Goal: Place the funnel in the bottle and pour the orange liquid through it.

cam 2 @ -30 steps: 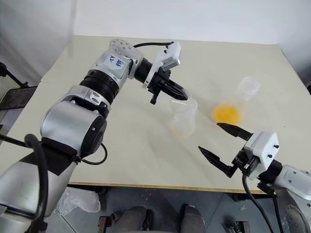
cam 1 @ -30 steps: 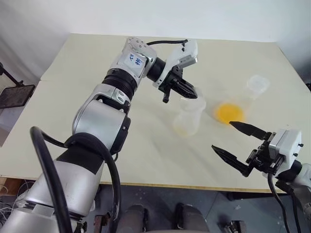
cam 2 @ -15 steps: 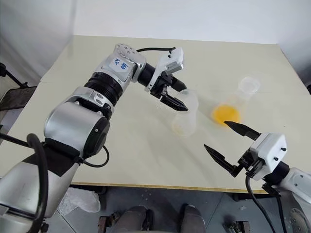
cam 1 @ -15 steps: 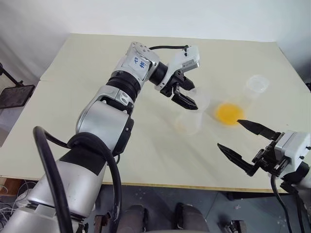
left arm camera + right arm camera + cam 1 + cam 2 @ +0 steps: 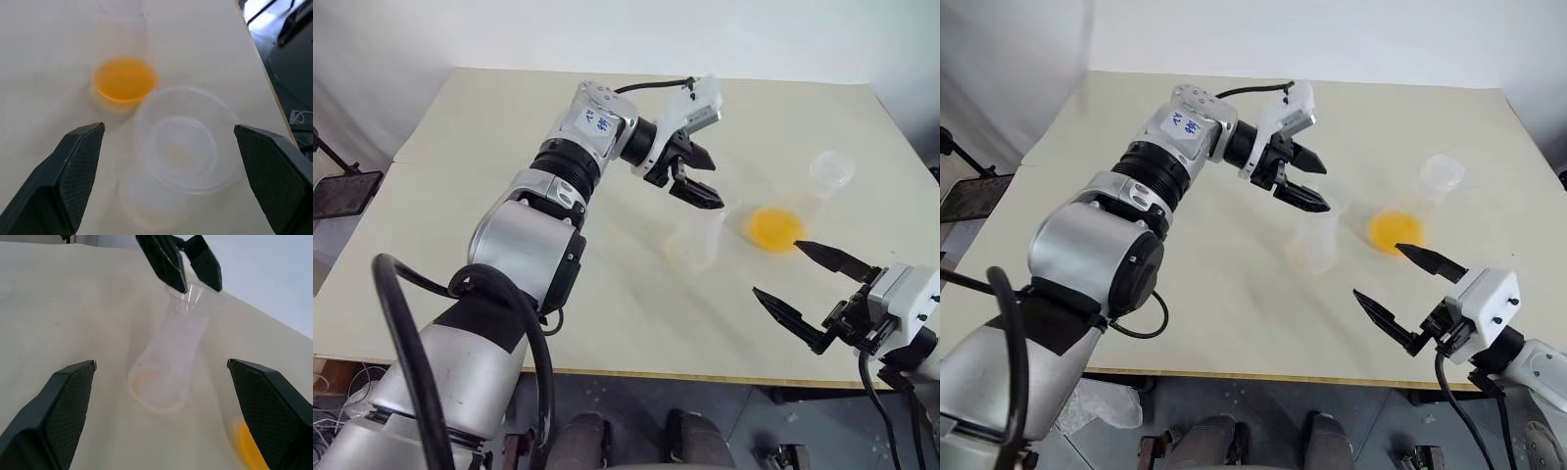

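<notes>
The frosted bottle (image 5: pixel 693 245) stands mid-table with the small clear funnel (image 5: pixel 183 137) seated in its neck. My left gripper (image 5: pixel 715 183) hovers open just above the funnel, one finger to each side, touching nothing. The orange liquid (image 5: pixel 773 227) lies in the bottom of a clearer flask (image 5: pixel 830 169) just right of the bottle. My right gripper (image 5: pixel 778 268) stands open near the front right of the table, short of both flasks and empty. In the right wrist view the bottle (image 5: pixel 166 362) sits between the fingers' lines, with the left gripper (image 5: pixel 181 264) above the funnel (image 5: pixel 193 296).
The cream table (image 5: pixel 509 294) ends close in front of my right gripper at its front edge (image 5: pixel 636 372). A dark flat object on a stand (image 5: pixel 342 193) sits off the table at the far left.
My left gripper went from shut on the funnel's rim to open, leaving the funnel resting in the bottle's neck. The right gripper stayed open but moved a little to the right.
</notes>
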